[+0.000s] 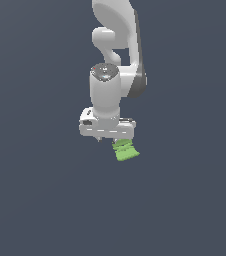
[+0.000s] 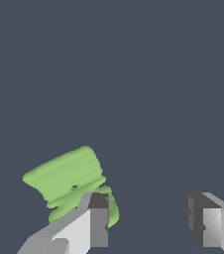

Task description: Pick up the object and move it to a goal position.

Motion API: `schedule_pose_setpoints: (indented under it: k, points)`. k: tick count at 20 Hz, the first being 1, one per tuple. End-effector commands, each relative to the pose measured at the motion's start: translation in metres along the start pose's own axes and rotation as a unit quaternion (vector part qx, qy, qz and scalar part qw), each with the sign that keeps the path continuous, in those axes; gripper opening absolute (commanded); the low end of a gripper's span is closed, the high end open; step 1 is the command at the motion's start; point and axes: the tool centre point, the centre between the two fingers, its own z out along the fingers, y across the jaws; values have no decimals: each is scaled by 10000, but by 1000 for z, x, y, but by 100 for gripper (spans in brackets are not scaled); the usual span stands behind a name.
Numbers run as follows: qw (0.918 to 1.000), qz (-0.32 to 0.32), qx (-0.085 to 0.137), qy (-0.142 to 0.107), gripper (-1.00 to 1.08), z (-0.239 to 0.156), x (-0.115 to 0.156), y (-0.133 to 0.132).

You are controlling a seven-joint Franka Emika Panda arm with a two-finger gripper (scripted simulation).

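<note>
Hovering my end effector (image 2: pixel 146 223) with jaws spread wide, gripping nothing. The object (image 2: pixel 69 181) lies low and left of centre in the wrist frame, beside one finger (image 2: pixel 98 221), not between them. Pick not yet made; carry to goal remains, I judge.

object (image 2: pixel 67 176): matt green plastic, ridged | hand (image 2: pixel 148 218): smooth grey-white, satin
</note>
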Motion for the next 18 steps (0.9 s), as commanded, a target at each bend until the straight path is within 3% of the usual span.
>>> schedule_pose_setpoints:
  k: [1, 10, 18]
  points:
    - [9997, 236, 36, 80, 28, 10, -3, 2]
    - [9898, 1319, 315, 440, 28, 49, -19, 8]
    - [9677, 2307, 712, 731, 28, 74, -37, 7]
